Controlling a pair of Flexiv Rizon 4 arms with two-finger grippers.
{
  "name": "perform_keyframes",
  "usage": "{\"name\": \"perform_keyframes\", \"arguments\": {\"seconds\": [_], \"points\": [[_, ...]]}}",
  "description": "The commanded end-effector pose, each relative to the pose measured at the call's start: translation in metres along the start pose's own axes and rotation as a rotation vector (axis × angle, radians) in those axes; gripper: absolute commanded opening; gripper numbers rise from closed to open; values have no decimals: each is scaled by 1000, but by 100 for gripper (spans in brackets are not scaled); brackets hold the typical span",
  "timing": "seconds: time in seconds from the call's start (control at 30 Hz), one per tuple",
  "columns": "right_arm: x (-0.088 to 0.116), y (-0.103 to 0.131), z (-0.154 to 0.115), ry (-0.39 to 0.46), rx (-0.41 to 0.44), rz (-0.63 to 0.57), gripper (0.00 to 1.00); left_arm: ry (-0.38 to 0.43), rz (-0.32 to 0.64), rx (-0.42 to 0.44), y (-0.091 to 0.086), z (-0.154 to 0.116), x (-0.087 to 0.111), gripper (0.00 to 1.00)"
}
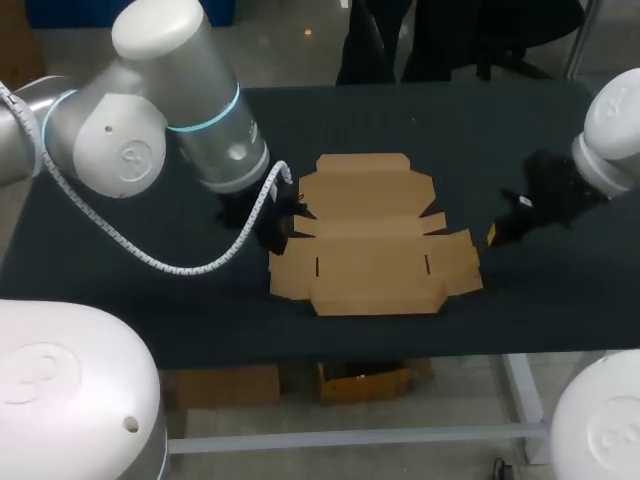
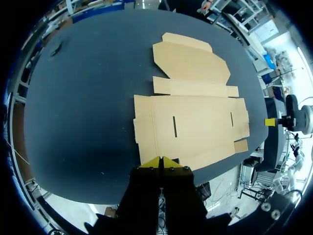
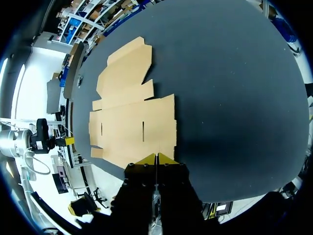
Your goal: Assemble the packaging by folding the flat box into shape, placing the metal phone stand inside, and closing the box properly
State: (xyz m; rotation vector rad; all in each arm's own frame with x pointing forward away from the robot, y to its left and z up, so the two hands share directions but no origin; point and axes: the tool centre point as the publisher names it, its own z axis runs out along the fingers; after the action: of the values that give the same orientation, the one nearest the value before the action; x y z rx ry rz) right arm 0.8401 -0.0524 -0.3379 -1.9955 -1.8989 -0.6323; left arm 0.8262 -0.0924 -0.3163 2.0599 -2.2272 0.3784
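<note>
2 clenched, empty tools flank the flat box point(image 1: 372, 235): left gripper point(image 2: 161, 160) and right gripper point(image 3: 156, 157); each should probably open before folding its side upward.

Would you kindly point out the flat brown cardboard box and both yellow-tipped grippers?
flat brown cardboard box point(image 1: 372, 262), head view, middle panel.
left gripper point(image 2: 162, 160), left wrist view, between its yellow tips.
right gripper point(image 3: 156, 157), right wrist view, between its yellow tips.
</note>
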Motion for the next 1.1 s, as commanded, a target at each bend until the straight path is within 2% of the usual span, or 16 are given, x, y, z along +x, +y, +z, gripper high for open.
{"name": "perform_keyframes", "arguments": {"seconds": [0.03,0.57,0.9,1.1], "points": [[1,0,-4,2,6,1,0,-12,-1,-3,-1,-2,2,0],[1,0,-4,2,6,1,0,6,1,14,-1,-7,3,0],[-4,12,-16,-19,-11,-31,0,8,16,54,-10,-18,0,0],[-7,22,-16,-27,-11,-73,0,9,22,63,-19,-13,-4,0]]}}
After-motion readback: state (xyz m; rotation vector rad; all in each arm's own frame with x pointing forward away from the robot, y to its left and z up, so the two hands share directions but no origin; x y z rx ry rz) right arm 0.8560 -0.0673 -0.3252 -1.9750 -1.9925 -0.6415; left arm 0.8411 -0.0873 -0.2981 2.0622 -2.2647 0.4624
